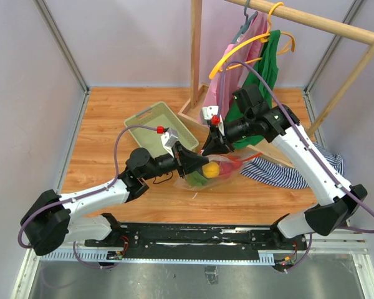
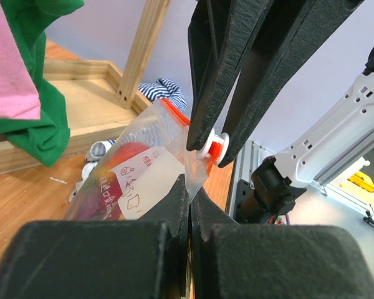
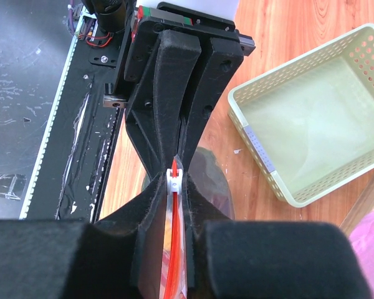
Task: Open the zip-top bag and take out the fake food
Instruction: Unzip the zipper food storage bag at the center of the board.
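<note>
The zip-top bag is held above the table between both grippers, with its white label facing the left wrist camera. Fake food shows through the plastic: a yellow piece, a green piece and a red piece. My left gripper is shut on the bag's corner just below the zip end. My right gripper is shut on the white slider at the end of the orange-red zip strip. It reaches down from above in the left wrist view.
The pale green slotted basket lies behind the left gripper and also shows in the right wrist view. A wooden clothes rack with pink and green garments stands at the back right. A striped cloth lies at the right.
</note>
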Controlling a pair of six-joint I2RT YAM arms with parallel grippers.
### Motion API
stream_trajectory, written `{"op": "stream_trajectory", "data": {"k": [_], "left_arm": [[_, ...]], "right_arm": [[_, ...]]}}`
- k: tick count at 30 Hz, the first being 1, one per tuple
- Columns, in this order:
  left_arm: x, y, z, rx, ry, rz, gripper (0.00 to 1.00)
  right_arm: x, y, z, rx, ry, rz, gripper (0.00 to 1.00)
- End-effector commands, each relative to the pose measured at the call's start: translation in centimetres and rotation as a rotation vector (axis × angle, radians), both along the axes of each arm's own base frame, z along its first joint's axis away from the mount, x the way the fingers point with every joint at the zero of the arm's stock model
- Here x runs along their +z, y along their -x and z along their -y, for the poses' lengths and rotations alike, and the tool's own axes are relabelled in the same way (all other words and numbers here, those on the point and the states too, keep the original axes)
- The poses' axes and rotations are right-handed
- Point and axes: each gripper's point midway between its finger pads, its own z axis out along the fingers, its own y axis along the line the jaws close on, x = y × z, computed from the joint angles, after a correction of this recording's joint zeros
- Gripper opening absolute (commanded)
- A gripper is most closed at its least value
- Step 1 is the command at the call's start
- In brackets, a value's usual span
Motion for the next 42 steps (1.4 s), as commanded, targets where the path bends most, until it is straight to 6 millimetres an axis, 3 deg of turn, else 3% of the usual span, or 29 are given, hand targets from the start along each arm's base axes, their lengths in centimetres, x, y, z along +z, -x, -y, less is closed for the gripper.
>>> {"op": "stream_trajectory", "data": {"k": [1,42], "left_arm": [[2.1,0.0,-0.5,0.013,0.042,0.058,0.0],[1.5,-1.3,-3.2,0.143,0.043,0.136,0.0]], "right_arm": [[0.3,0.7,-0.1,0.008,-0.009,0.012,0.12],[-2.3,-0.4,3.4,-0.049,0.035,0.025,0.08]]}}
